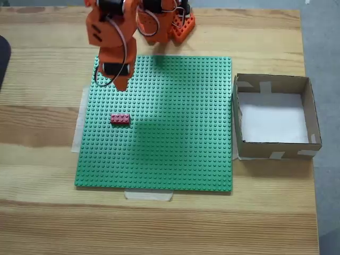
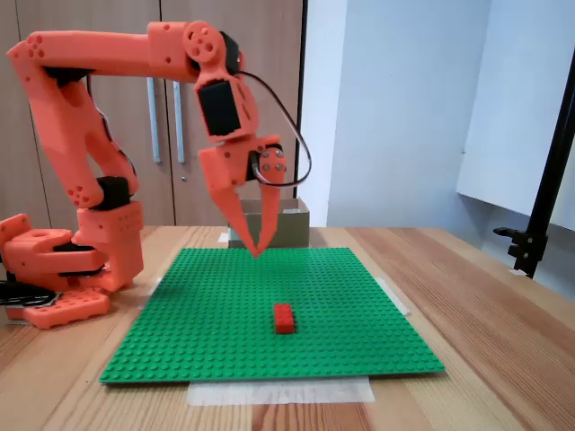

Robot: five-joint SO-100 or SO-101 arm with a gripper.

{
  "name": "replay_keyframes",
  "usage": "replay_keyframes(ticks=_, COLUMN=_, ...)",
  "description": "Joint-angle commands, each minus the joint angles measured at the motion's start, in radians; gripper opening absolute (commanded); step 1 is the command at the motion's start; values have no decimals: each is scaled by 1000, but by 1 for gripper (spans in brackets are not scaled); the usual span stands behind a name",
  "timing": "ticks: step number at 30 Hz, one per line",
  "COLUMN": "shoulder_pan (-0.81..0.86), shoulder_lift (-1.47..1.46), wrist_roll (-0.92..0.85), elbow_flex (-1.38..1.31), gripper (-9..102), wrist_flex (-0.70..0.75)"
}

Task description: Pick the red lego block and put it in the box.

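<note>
Gripper (image 2: 256,250) fingertips together, above green baseplate (image 2: 225,341), apart from red lego block (image 2: 284,317)

red lego block (image 1: 120,119) – green studded baseplate (image 1: 175,133) – brown box (image 1: 276,151)

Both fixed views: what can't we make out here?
- Box in the side fixed view: the gripper covers part of it; its inside is hidden.
- Arm base in the top-down fixed view: cut off by the top edge.
- Red lego block: studs too small to count.
</note>
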Motion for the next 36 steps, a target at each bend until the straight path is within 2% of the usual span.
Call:
replay_keyframes(ticks=1, shoulder_pan=11, shoulder_lift=-78, wrist_roll=-8, elbow_flex=-123, gripper=0, wrist_flex=29)
replay_keyframes(ticks=10, shoulder_pan=28, shoulder_lift=-225, wrist_roll=-14, elbow_flex=-238, gripper=13, wrist_flex=66)
replay_keyframes(ticks=21, shoulder_pan=12, shoulder_lift=-314, wrist_roll=-44, elbow_flex=-213, gripper=28, wrist_flex=46)
replay_keyframes(ticks=36, shoulder_pan=6, shoulder_lift=-383, wrist_roll=-104, elbow_flex=-54, gripper=31, wrist_flex=-115)
